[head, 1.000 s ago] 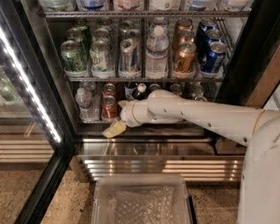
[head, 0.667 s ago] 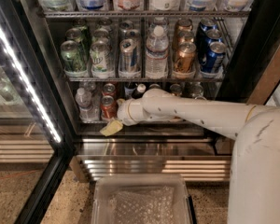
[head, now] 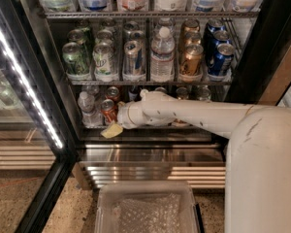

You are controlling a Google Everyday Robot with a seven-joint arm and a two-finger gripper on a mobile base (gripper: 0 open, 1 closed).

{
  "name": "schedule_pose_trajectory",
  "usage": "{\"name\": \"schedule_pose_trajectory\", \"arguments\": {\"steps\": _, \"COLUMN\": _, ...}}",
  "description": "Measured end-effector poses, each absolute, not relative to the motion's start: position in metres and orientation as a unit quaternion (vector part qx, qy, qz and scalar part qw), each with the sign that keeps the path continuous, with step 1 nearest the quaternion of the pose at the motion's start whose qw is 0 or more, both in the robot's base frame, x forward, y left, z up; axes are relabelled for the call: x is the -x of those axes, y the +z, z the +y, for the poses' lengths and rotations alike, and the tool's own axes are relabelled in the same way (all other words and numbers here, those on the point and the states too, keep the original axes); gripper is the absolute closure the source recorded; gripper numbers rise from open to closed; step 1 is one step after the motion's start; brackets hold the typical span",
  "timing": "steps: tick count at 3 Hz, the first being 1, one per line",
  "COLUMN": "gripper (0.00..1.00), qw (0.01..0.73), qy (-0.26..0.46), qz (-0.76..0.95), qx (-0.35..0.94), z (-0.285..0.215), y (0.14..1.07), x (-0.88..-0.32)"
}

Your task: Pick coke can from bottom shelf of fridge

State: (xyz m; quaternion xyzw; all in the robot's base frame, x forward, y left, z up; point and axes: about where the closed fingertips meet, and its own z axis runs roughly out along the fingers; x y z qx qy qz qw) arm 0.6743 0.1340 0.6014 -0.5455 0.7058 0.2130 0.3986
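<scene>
The fridge (head: 264,42) stands open, its bottom shelf (head: 189,133) low in the middle of the view. A red coke can (head: 108,109) with a silver top stands at the front left of that shelf, with a second red can (head: 113,93) behind it. My white arm reaches in from the right across the shelf. My gripper (head: 112,129) is at the shelf's front edge, just below and right of the front coke can, close to it. The arm hides the cans further right on the shelf.
A small clear bottle (head: 87,108) stands left of the coke can. The shelf above holds green cans (head: 76,58), a water bottle (head: 162,52), gold cans (head: 190,59) and blue cans (head: 221,57). There is an LED strip (head: 29,93) at left, a ribbed steel base (head: 150,171) and a clear tray (head: 146,208) below.
My arm and gripper have shifted slightly left, closer to the front coke can. The front coke can has tilted and shifted slightly left.
</scene>
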Motion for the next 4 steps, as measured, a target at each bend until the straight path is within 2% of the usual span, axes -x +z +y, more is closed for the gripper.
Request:
{"name": "schedule_pose_trajectory", "arguments": {"steps": 2, "gripper": 0.3, "qw": 0.397, "qy": 0.216, "qz": 0.697, "qx": 0.556, "z": 0.1473, "y": 0.6008, "x": -0.6777}}
{"name": "schedule_pose_trajectory", "arguments": {"steps": 3, "gripper": 0.49, "qw": 0.397, "qy": 0.216, "qz": 0.697, "qx": 0.556, "z": 0.1471, "y": 0.6045, "x": -0.678}}
{"name": "schedule_pose_trajectory", "arguments": {"steps": 4, "gripper": 0.72, "qw": 0.397, "qy": 0.216, "qz": 0.697, "qx": 0.556, "z": 0.1471, "y": 0.6073, "x": -0.6788}}
